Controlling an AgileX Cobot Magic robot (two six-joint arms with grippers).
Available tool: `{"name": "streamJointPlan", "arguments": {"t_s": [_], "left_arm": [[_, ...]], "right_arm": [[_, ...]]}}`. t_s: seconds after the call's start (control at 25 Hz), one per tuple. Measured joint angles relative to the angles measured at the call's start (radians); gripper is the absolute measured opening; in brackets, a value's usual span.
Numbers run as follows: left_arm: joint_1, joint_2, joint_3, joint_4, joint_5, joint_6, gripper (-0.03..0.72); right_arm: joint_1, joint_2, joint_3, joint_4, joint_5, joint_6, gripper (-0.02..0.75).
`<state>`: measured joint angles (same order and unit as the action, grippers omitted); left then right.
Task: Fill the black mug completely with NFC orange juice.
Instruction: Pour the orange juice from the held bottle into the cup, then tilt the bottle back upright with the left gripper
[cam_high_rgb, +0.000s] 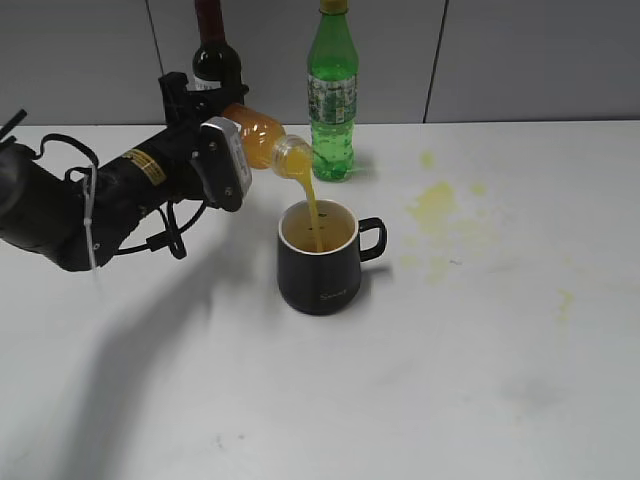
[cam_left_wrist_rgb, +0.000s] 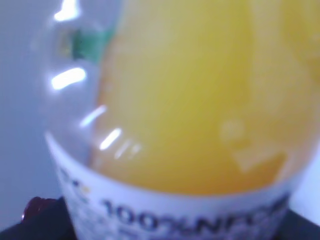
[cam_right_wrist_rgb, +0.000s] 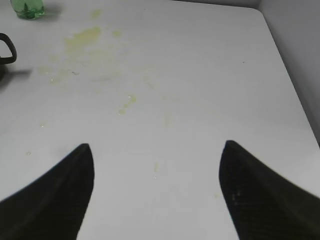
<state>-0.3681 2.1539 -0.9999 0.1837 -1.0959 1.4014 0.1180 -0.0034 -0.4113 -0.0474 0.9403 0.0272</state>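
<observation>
Exterior view: left gripper (cam_high_rgb: 228, 160) clamped on tilted juice bottle (cam_high_rgb: 258, 138), orange juice (cam_high_rgb: 311, 208) streaming into black mug (cam_high_rgb: 320, 258) mid-table (smooth, slippery plastic; grip the labelled waist). Right gripper (cam_right_wrist_rgb: 156, 192) spread, idle.

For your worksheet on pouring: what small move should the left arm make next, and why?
Probably hold the tilt steady. The left pincer has the juice bottle tipped, its stream landing inside the black mug, whose white inside wall shows above the juice, so it is not full.

Stained white table (cam_high_rgb: 480, 380), grey wall (cam_high_rgb: 520, 60)
</observation>
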Motion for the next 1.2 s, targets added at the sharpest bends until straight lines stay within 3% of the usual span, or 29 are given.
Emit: {"name": "streamJointPlan", "arguments": {"t_s": [1.2], "left_arm": [[0.000,0.000,0.000,-0.017,-0.046,0.180,0.466]], "right_arm": [[0.000,0.000,0.000,0.000,0.000,0.000,0.592]]}}
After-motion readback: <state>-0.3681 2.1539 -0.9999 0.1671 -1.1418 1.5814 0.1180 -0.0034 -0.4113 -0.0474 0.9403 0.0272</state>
